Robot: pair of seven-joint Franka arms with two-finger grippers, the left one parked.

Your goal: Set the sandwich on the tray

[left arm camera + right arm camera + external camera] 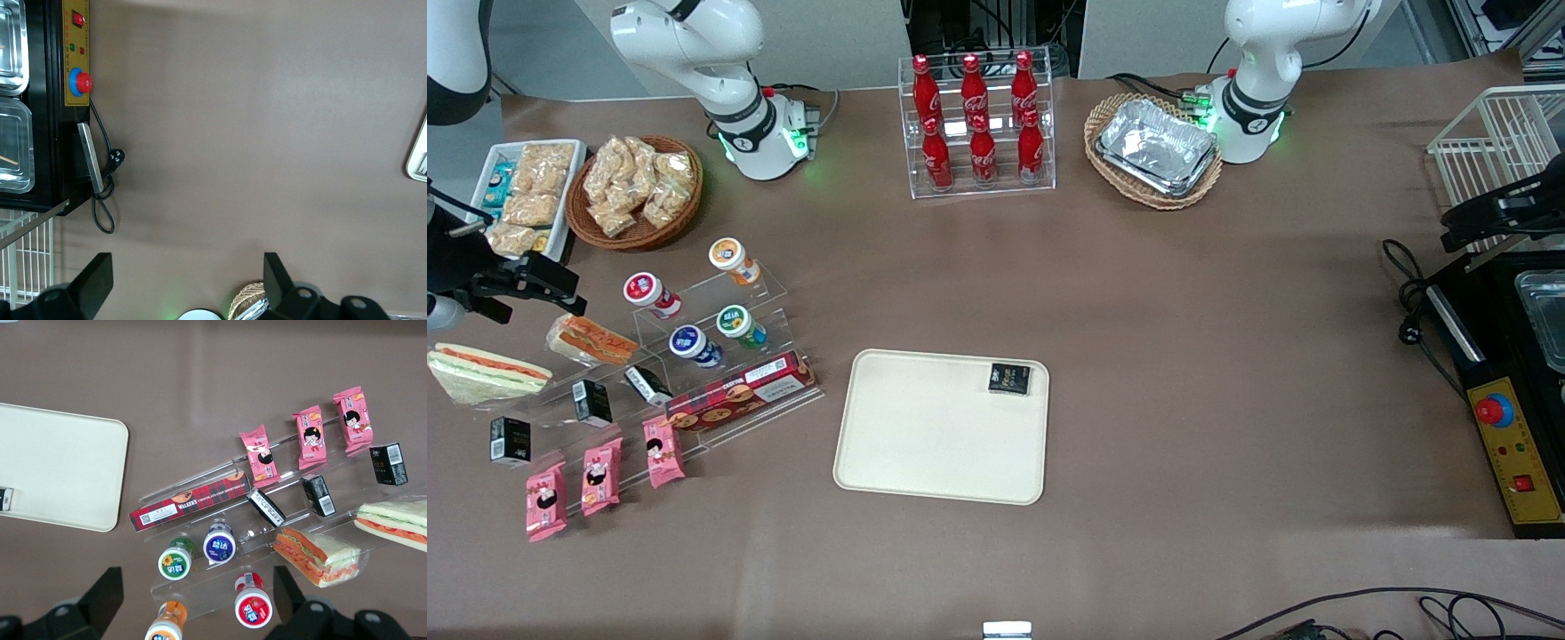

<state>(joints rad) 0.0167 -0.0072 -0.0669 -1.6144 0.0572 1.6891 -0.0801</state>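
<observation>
Sandwich (487, 373): on the table at the working arm's end, beside the clear rack (711, 356).
Gripper (193, 603): released, holding nothing, above the rack.
Risk: grabbing the smaller toasted wedge (591, 340) — or clipping the rack.
Tray (943, 427): well apart.

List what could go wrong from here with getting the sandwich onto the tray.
The open gripper hangs over the round-capped bottles, nearer the orange-brown toasted sandwich than the clear-wrapped white-bread sandwich wedge: wrong pick is possible. A small black packet already lies on the cream-beige plastic tray; the wedge might land on it.
</observation>
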